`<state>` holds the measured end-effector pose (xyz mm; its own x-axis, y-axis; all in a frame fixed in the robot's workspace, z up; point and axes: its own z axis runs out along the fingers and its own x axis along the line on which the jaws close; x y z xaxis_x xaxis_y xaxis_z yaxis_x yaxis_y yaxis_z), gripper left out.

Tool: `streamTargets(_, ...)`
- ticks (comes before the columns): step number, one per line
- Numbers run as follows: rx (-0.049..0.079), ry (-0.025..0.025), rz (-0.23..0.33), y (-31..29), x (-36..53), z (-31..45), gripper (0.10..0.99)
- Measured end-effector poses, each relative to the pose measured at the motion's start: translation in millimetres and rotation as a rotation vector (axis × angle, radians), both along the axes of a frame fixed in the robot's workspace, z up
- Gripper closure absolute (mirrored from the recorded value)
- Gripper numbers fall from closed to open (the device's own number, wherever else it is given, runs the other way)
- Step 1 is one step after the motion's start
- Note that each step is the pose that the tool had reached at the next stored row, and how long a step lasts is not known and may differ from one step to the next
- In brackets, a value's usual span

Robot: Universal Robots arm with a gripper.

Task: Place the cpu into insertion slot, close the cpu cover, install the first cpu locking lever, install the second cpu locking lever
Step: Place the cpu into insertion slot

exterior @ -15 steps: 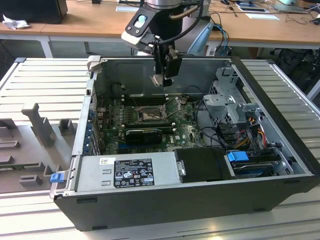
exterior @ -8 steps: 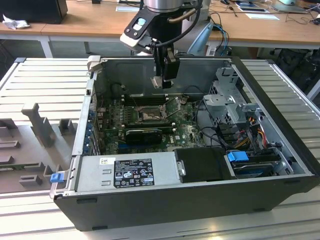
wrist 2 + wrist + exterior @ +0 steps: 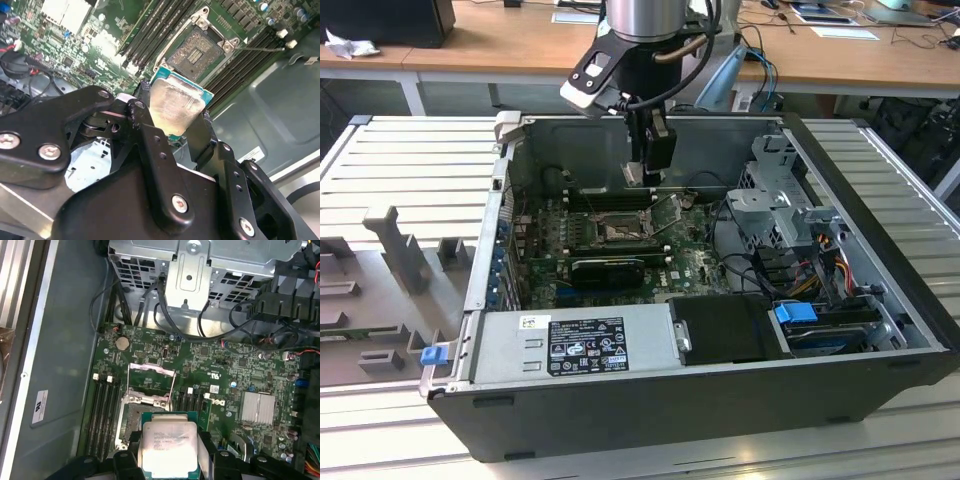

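I work inside one big dark computer case [image 3: 720,400] that lies open on its side, so I can reach in from above. On its floor is one green board [image 3: 220,360]. One grey power box [image 3: 575,345] sits at the near wall, well apart from my work. My one gripper [image 3: 643,172] hangs over the far part of the board. Its two fingers [image 3: 142,102] are clamped on two sides of the one cpu [image 3: 169,447]. I think this grip on the edges keeps the chip flat. The cpu hangs in the air above the one insertion slot [image 3: 196,52], not touching it. The slot looks bare. The one cpu cover [image 3: 149,399] stands flipped up on the slot's right side, so the way down is open.
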<state>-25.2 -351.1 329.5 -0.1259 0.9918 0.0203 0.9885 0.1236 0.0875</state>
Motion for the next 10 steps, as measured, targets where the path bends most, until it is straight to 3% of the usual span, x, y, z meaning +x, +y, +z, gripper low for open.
streamTargets(4, 0.0, 0.0001, -0.093, 0.0, 0.0, -2.4, 0.557)
streamTargets(10, 0.0, 0.0005, -0.099, 0.2, 0.0, -14.9, 0.557)
